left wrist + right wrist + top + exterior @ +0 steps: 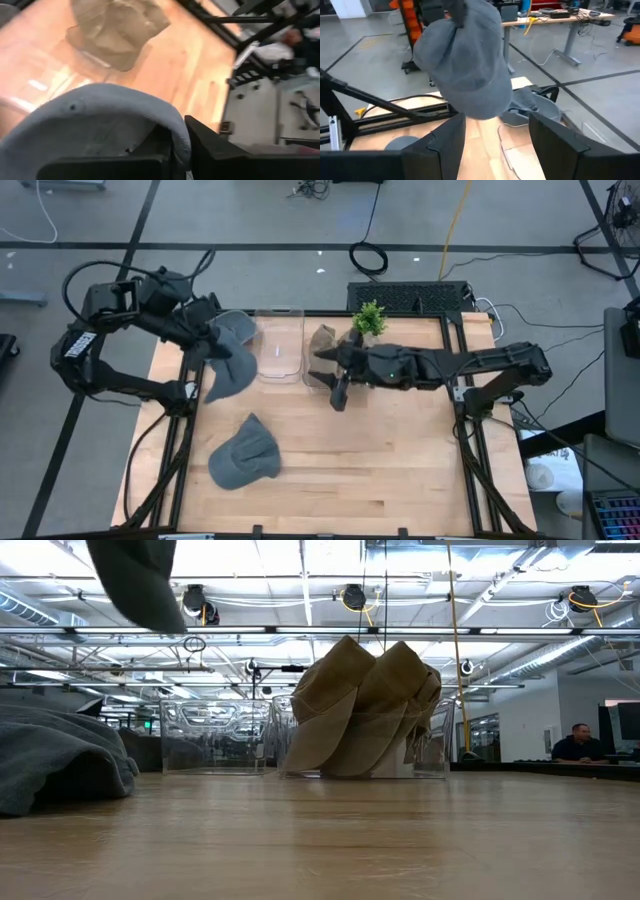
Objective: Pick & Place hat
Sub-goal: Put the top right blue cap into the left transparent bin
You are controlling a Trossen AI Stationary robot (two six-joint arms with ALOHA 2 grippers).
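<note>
Here the left claw (212,340) is clamped on a grey cap (232,358) hanging beside the clear bin (279,345). The thin pinch could slip, dropping it short; the right claw (338,392) stands apart

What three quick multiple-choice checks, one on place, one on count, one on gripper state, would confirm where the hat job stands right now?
1. Where is the tan hat?
A. In the clear bin nearest the right gripper
B. On the bare table front
C. On the floor

2. How many gray hats show in the high view?
A. One
B. Three
C. Four

3. What is the left gripper doing?
A. Standing open and empty
B. Holding a gray hat above the table
C. Holding the plant

Key: 1 A, it fills the bin; 2 B, one held, two lying on the table; 3 B, the hat hangs from the shut fingers.
</note>
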